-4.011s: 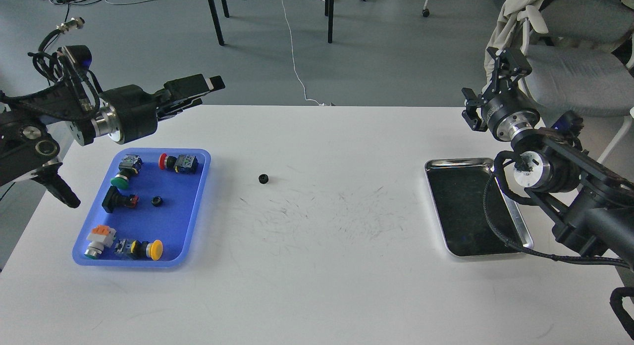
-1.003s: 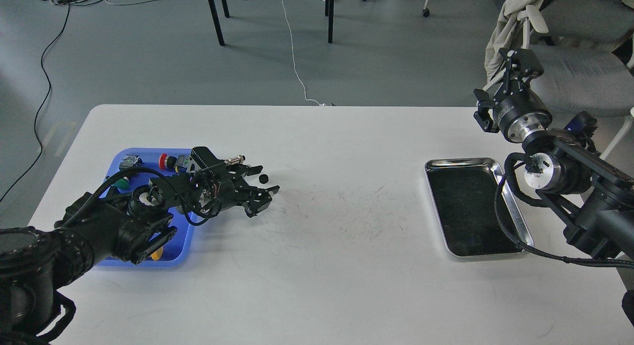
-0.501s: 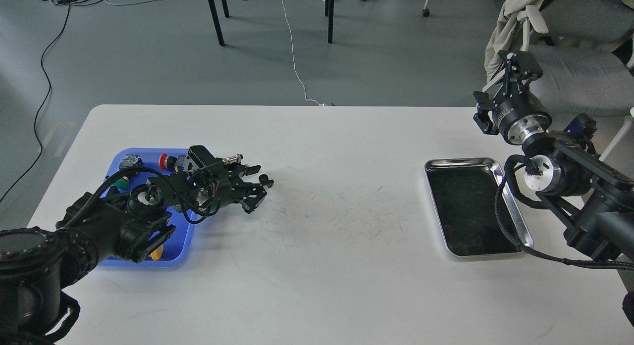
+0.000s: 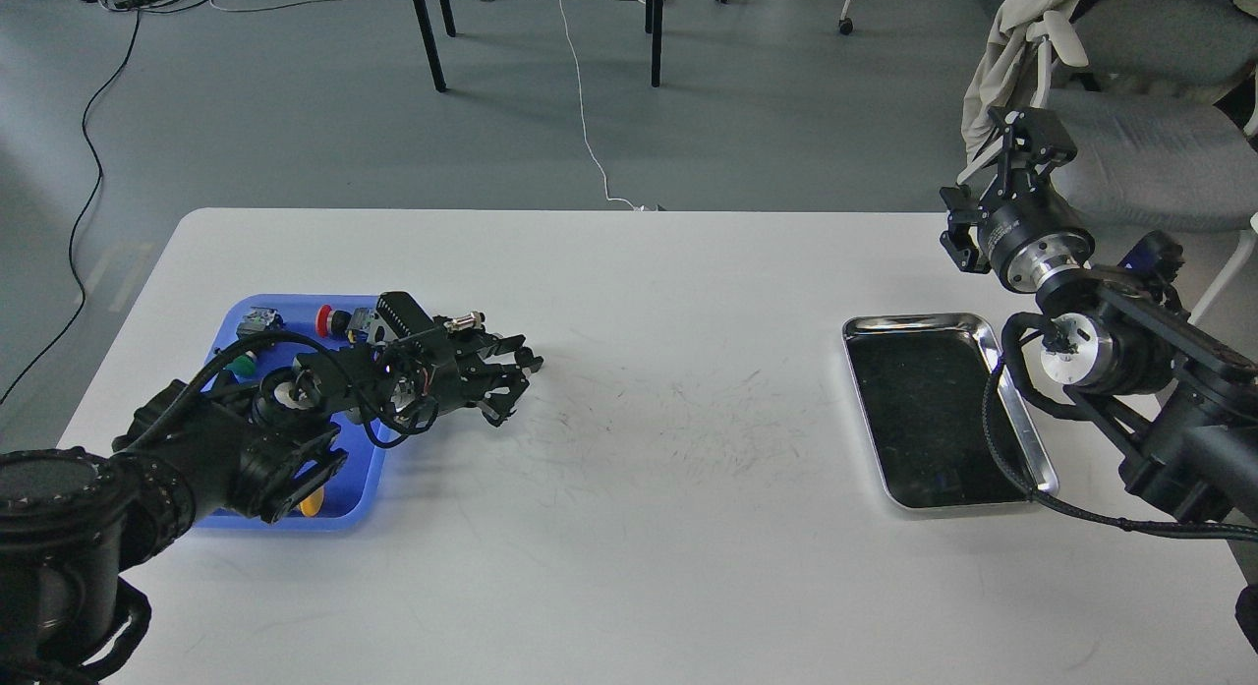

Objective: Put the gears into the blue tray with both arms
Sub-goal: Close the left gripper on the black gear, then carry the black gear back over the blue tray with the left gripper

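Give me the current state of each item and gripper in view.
left gripper: low over the table beside the blue tray, fingers closed around the gear
gear: barely visible at the fingertips
blue tray: holds push-button switches, partly hidden by the arm
steel tray: empty
right gripper: raised, empty, open

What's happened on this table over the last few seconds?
The left arm swung down from above the table's left edge, across the blue tray, and its left gripper closed in around the small gear on the white table; a firm hold can't be confirmed. The right gripper shifted only slightly. The steel tray stayed put.
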Controlling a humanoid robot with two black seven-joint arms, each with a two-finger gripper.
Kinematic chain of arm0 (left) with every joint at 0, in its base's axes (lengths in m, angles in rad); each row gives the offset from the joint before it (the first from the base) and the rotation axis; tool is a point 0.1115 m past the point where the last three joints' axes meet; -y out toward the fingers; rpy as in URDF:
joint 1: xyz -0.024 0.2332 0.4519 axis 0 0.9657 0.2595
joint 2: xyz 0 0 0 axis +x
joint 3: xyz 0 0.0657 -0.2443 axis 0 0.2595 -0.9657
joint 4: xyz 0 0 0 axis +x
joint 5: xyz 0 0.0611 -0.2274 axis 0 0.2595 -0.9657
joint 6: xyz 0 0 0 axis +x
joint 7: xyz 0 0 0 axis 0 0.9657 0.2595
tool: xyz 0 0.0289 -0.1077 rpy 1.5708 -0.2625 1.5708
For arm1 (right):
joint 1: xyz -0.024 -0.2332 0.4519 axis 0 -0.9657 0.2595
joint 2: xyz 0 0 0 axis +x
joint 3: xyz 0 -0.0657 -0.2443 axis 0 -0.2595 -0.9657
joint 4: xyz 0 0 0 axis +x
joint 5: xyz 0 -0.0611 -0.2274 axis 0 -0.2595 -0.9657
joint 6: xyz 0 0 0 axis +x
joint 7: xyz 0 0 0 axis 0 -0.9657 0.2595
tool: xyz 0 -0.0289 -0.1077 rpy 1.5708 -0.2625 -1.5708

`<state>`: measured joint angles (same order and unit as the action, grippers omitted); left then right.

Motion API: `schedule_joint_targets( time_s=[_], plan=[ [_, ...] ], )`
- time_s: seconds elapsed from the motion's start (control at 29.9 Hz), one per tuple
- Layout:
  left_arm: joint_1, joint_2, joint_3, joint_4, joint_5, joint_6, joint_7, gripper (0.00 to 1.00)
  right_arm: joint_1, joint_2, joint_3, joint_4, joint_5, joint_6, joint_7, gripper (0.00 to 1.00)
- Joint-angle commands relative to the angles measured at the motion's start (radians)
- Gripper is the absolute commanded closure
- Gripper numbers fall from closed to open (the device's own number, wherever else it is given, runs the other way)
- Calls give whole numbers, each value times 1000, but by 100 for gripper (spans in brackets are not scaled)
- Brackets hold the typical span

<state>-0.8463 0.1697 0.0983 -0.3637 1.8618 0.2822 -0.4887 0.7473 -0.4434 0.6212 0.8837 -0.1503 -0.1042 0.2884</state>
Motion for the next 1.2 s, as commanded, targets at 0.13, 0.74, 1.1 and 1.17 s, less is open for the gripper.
schedule_joint_targets(
  time_s=[0.13, 0.74, 1.1, 1.17],
  plan=[
    [-2, -1, 9, -4, -6, -3, 0, 77, -2, 0, 0, 0, 0, 0, 0, 2],
    [-33, 25, 6, -49, -64, -81, 0, 89, -5, 2, 0, -3, -2, 1, 0, 2],
    [-80, 105, -6, -167, -173, -176, 0, 92, -13, 2, 0, -3, -6, 3, 0, 2],
    [-86, 120, -8, -179, -208, -198, 0, 92, -13, 2, -1, -3, -12, 3, 0, 2]
  ],
)
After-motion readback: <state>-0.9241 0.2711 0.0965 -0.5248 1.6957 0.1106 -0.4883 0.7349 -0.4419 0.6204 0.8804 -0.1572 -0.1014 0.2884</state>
